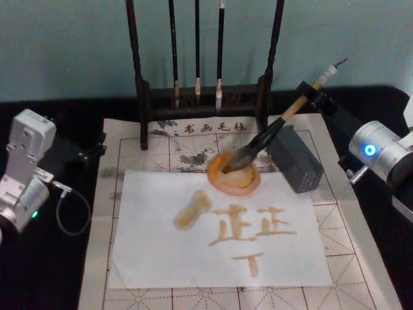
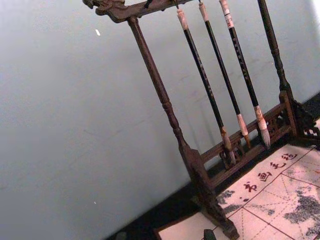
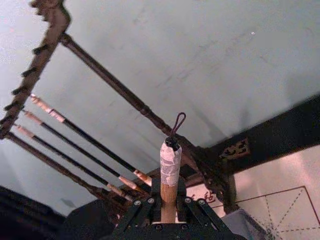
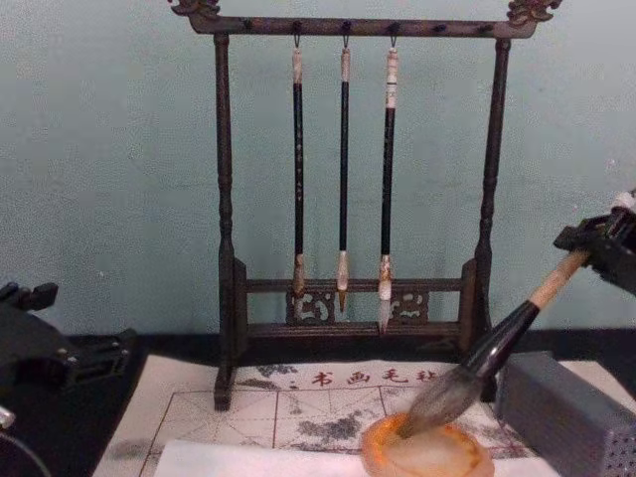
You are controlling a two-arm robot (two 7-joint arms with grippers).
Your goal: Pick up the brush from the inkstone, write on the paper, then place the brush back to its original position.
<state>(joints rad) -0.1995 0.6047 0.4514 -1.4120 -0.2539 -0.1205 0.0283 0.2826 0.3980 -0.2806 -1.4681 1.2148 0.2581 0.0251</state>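
The brush (image 1: pixel 271 132) leans steeply, its grey tuft resting in the round orange-brown inkstone (image 1: pixel 250 186) behind the white paper (image 1: pixel 155 252). My right gripper (image 1: pixel 308 92) is shut on the pale upper handle, up and to the right of the dish. In the chest view the brush (image 4: pixel 497 343) slants from the right gripper (image 4: pixel 596 243) down into the inkstone (image 4: pixel 427 459). The right wrist view shows the taped handle end (image 3: pixel 169 165) standing between the fingers (image 3: pixel 145 207). Orange-brown characters and a blot mark the paper. My left gripper (image 1: pixel 87 152) is parked at the left, off the mat.
A dark wooden rack (image 1: pixel 145 97) with three thin hanging brushes (image 1: pixel 197 51) stands behind the inkstone. A grey perforated block (image 1: pixel 295 158) sits just right of the dish, under the brush handle. A gridded felt mat (image 1: pixel 361 258) lies beneath the paper.
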